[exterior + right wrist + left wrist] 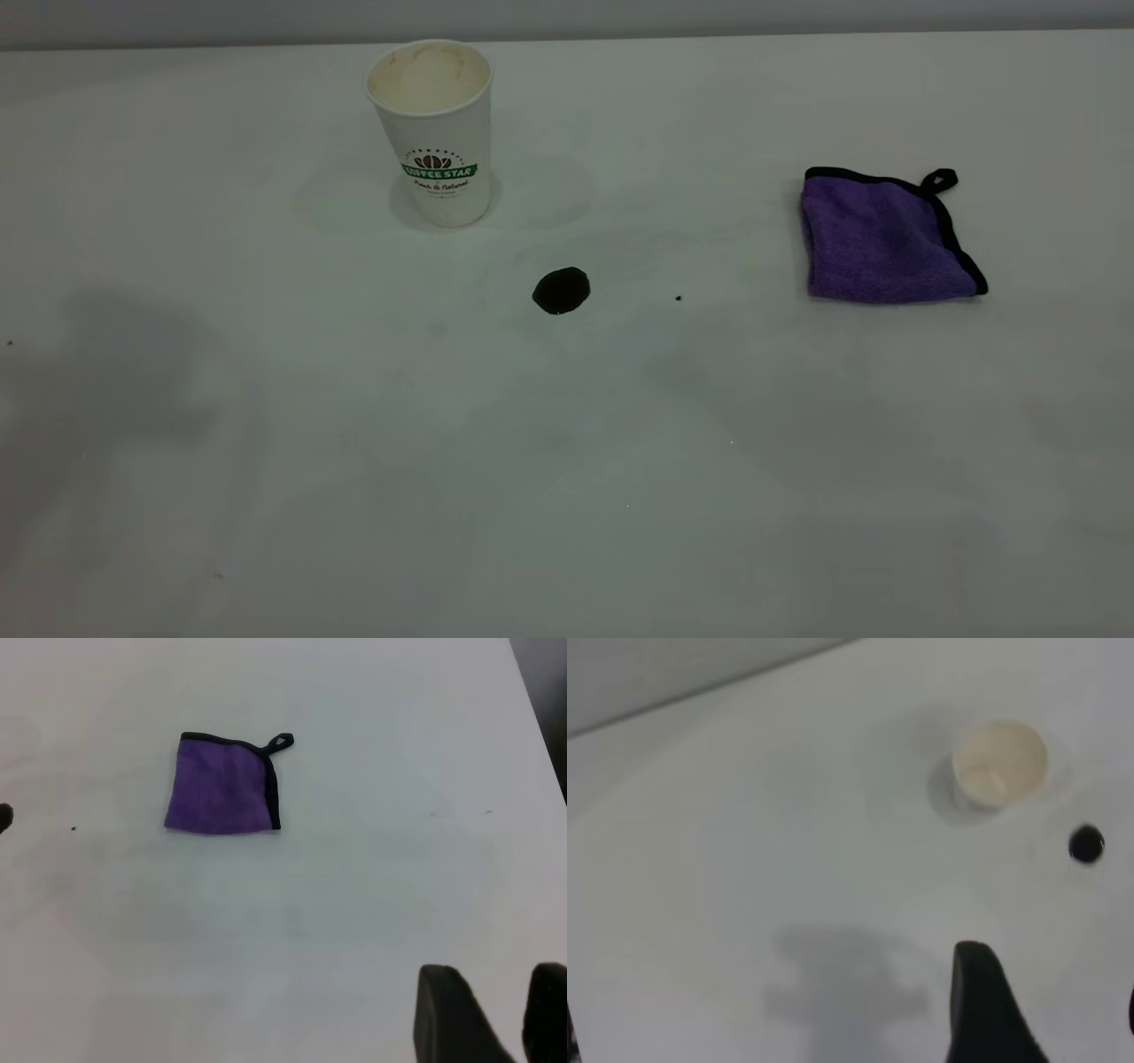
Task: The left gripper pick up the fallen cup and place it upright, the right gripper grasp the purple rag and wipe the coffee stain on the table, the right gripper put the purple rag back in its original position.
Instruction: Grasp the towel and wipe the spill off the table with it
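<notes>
Left wrist view shows one dark finger of the left gripper [1050,1010] low in the picture above bare table [744,859], a sliver of the other finger at the picture's edge – fingers apart, nothing between them, a soft shadow of the arm on the tabletop beside it. Farther out in that view the cup [999,764] stands upright with its mouth open toward the camera, cream inside, and the coffee stain [1086,843] sits just to the right of it, near but not touching. Right wrist view has the right gripper [498,1014] with two dark fingertips side by side, a clear gap between them – apart, holding nothing, well away from the purple rag [223,784]. Rag lies flat and folded on the table, black edging along two sides, small black loop sticking out at one corner; a tiny black speck [73,827] lies off to one side of it. Exterior view: neither arm is in the picture, only faint shadows on the white top. Cup [432,133] upright toward the back, left of centre, green band logo facing the camera, brown-smudged cream interior visible. Stain [561,291] is a dark roundish blot in front of and to the right of the cup, apart from it. Speck [679,299] sits between stain and rag. Rag [886,239] lies well to the right, clear of the stain, loop at its far right corner.
</notes>
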Robot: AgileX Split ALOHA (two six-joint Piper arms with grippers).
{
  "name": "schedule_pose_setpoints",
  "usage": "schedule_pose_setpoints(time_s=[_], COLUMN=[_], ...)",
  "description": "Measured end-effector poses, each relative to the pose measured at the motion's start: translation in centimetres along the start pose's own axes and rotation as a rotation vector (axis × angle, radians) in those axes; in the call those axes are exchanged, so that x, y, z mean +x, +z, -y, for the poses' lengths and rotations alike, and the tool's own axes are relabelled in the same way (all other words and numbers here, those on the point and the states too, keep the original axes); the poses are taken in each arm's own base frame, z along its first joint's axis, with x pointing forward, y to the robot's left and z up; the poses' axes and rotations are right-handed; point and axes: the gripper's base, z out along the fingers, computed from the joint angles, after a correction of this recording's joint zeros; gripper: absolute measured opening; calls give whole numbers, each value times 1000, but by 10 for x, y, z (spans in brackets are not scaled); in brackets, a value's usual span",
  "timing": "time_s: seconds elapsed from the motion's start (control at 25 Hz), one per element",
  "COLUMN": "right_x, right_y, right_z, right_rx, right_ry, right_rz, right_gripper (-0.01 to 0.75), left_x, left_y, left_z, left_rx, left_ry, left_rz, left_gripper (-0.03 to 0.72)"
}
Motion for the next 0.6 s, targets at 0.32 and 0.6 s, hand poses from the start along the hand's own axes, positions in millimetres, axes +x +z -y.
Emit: schedule_pose_setpoints(time_s=[0.32,0.6], right_x=[0,0], right_y=[0,0], right_z=[0,0], right_rx=[0,0], right_ry=[0,0], right_rz=[0,0], right_gripper=[240,240], left_x=[89,170], left_y=[-36,-4], left_z=[14,25], left_rx=[0,13], left_ry=[-3,-129], left_rz=[10,-139], left_gripper=[451,451])
